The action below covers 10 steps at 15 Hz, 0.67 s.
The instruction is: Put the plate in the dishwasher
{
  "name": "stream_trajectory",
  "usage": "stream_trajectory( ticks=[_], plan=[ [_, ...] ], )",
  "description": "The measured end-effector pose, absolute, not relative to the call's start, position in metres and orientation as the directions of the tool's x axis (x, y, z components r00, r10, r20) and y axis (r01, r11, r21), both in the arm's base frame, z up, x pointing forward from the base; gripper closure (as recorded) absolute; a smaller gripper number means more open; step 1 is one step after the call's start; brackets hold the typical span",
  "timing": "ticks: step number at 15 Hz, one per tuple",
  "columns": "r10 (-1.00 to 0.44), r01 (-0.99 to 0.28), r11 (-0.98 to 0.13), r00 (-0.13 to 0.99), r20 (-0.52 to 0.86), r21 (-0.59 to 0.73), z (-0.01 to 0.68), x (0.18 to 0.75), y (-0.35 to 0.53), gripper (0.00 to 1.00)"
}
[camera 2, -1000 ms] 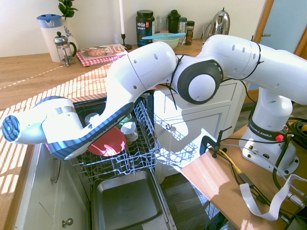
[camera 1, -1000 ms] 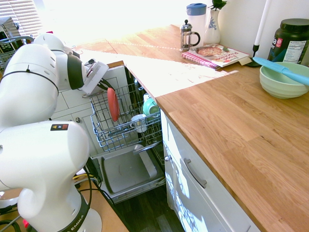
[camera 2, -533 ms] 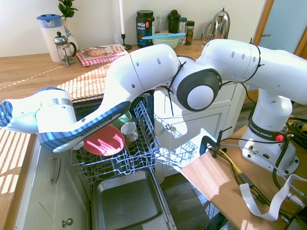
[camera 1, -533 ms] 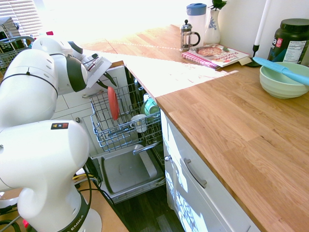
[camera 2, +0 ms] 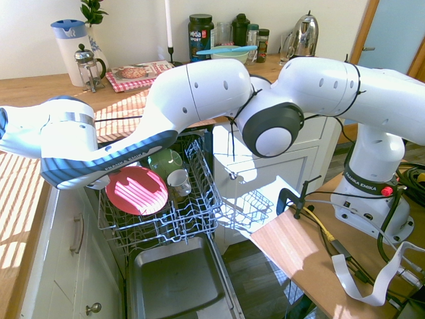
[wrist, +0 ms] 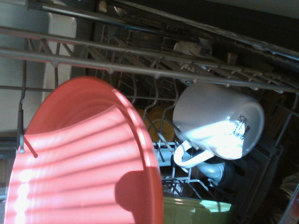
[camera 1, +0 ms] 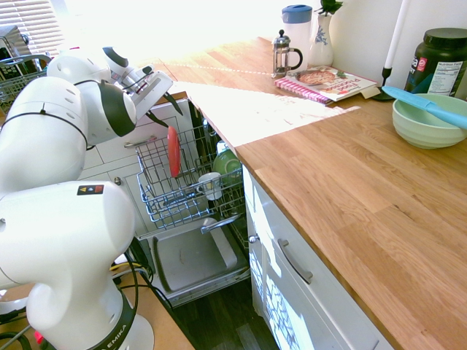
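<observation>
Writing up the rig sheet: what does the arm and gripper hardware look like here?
One arm of glossy white rounded shells with dark grey rings at the joints. Light "FRANKA EMIKA" lettering runs along a blue-shaded link and on the base column, which also carries a small red dot. Thin black cables hang near the elbow. The gripper has a white body and dark, slim fingers.

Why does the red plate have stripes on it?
Sunlight coming in bars, not a pattern: in the second exterior view, light and dark stripes cross the plate and the counter alike; in the wrist view, the same bands lie on the plate and a bright patch glares on the white mug.
</observation>
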State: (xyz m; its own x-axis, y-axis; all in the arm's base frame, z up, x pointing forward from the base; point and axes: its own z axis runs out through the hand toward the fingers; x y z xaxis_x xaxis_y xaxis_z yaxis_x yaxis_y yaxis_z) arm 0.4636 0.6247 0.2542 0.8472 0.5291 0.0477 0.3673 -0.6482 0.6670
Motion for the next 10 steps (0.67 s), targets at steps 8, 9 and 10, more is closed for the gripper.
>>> stream_trajectory(
  ticks=[8,9,10],
  plan=[
    [0.496,0.332,-0.684,0.865,0.081,0.650,0.296,0.479,0.614,0.00],
    [0.492,0.326,-0.686,0.866,0.085,0.650,0.300,0.482,0.612,0.00],
    [0.488,0.319,-0.689,0.868,0.092,0.650,0.308,0.485,0.609,0.00]
  ],
)
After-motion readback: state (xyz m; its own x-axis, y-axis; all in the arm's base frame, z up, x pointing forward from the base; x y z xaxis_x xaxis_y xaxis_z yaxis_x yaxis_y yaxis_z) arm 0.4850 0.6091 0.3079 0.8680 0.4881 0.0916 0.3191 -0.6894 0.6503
